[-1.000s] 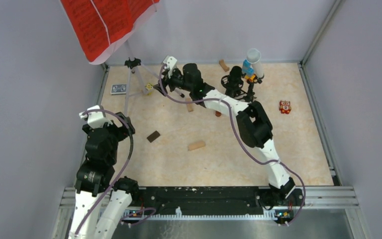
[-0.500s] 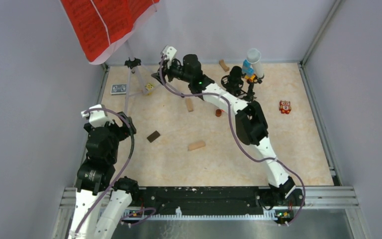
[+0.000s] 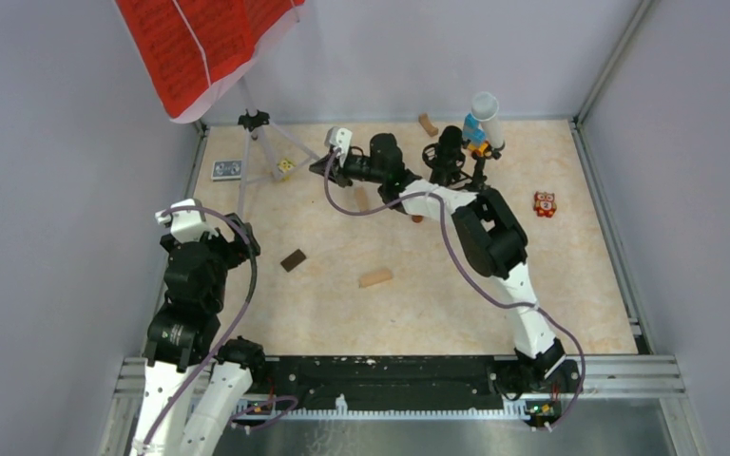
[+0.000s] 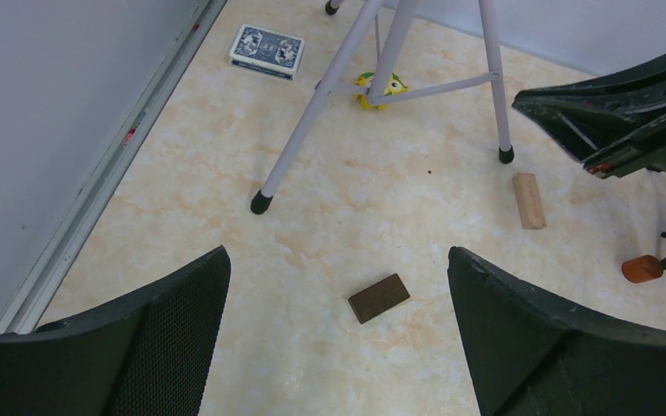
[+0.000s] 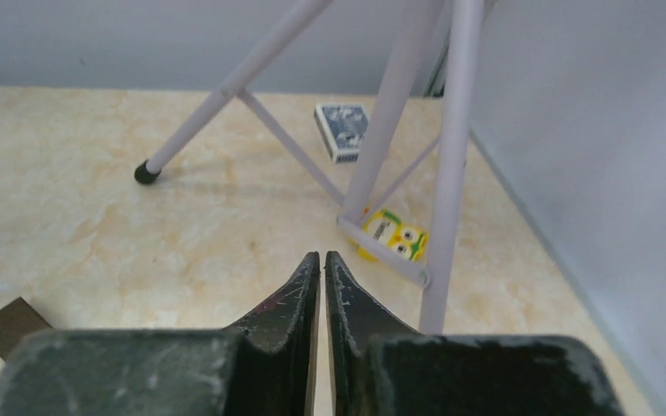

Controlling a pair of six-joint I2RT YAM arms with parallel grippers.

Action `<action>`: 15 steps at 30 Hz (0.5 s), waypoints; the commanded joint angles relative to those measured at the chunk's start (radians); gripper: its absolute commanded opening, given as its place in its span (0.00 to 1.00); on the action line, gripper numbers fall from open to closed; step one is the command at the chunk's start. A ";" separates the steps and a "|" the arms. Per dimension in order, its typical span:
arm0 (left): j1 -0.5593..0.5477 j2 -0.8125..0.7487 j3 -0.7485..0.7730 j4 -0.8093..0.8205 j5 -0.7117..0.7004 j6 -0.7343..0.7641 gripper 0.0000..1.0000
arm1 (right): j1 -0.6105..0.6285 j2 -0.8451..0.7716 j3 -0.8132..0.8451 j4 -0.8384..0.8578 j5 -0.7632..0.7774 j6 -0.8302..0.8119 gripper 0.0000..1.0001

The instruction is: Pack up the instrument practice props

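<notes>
In the overhead view the red sheet-music pages fill the upper left corner, carried on the silver tripod, whose legs stand on the desk near the upper left corner of its surface. The right tool reaches toward that tripod from the middle of the frame; in its own wrist view its fingers are pressed together with nothing between them, and they point at the tripod's lower braces, close in front of them but apart. A small yellow toy lies under the braces and a blue card deck lies beyond. The left tool sits at the left edge of the overhead view, its fingers spread wide over a dark brown block. The black shock mount and white tube stand at the upper middle of the desk.
</notes>
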 commanded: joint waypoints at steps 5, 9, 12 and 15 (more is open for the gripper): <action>0.002 0.006 -0.007 0.049 0.013 0.009 0.99 | 0.006 -0.076 0.117 0.012 0.044 -0.078 0.52; 0.002 0.007 -0.007 0.049 0.012 0.011 0.99 | 0.008 0.034 0.286 -0.092 0.104 -0.064 0.73; 0.002 0.006 -0.007 0.049 0.011 0.011 0.99 | 0.008 0.127 0.416 -0.154 0.134 -0.044 0.79; 0.002 0.004 -0.006 0.049 0.010 0.011 0.99 | 0.011 0.197 0.511 -0.185 0.141 -0.027 0.80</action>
